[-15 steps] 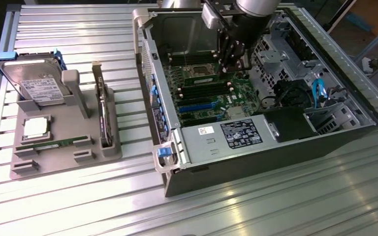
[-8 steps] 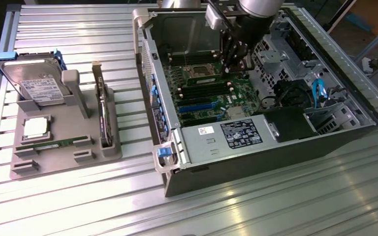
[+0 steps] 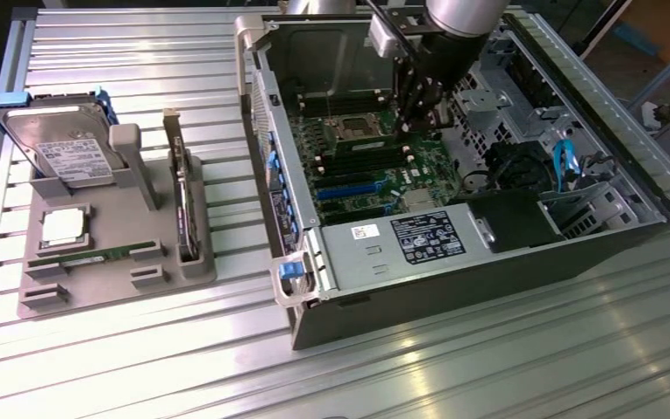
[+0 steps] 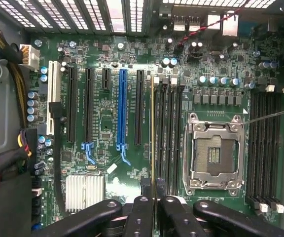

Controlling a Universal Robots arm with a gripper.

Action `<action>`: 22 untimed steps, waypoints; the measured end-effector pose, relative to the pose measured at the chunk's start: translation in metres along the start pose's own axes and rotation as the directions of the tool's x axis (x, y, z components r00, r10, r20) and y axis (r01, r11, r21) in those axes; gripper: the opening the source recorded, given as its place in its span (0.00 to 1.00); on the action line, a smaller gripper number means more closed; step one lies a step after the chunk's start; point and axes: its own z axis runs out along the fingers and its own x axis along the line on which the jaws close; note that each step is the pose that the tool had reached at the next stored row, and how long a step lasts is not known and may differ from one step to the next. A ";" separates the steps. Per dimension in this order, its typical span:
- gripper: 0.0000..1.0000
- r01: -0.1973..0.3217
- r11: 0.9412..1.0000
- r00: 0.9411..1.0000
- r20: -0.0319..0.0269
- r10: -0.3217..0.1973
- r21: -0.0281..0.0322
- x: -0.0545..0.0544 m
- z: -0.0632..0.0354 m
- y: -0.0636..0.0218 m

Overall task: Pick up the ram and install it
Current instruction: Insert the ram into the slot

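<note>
Inside the open computer case [image 3: 452, 292], which lies on a ribbed metal table [image 3: 452, 375], the one gripper [image 4: 153, 191] reaches down over the motherboard [image 3: 387, 170]; in the wrist view its two black fingers [image 4: 141, 212] are clamped together on the ram [image 4: 153, 128], a single stick seen edge-on as a thin olive-green line, so no chips show from this angle; the stick hangs over the board, parallel to the long black memory slots [image 4: 170, 133] and just beside the nearest of them, on the side away from the empty processor socket [image 4: 215, 153]; whether it touches a slot cannot be told; there are two banks of these slots, one on each side of the socket, and the far bank [image 4: 266, 143] counts four; among the card slots one is blue [image 4: 122, 108] and one white [image 4: 53, 91], the others black; one silver finned block [image 4: 85, 190] sits near the fingers; on the exterior view's left a grey tray [image 3: 102, 292] holds one hard drive [image 3: 62, 148] with a white label, one square silver chip [image 3: 64, 225], one more green stick [image 3: 91, 255] lying flat and one dark card [image 3: 184, 201] standing on edge; a black label [image 3: 426, 237] with white print sits on the metal box in the case, its writing too small to read.
</note>
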 end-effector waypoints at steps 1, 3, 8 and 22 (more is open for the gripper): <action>0.12 -0.001 1.000 1.000 0.000 0.001 0.000 0.000 0.0023 -0.0002; 0.12 -0.001 1.000 1.000 0.000 0.001 0.000 0.000 0.0076 -0.0004; 0.12 -0.002 1.000 1.000 0.000 0.002 0.000 0.000 0.0186 -0.0007; 0.12 -0.021 1.000 1.000 0.001 0.021 0.001 0.001 0.0218 -0.0008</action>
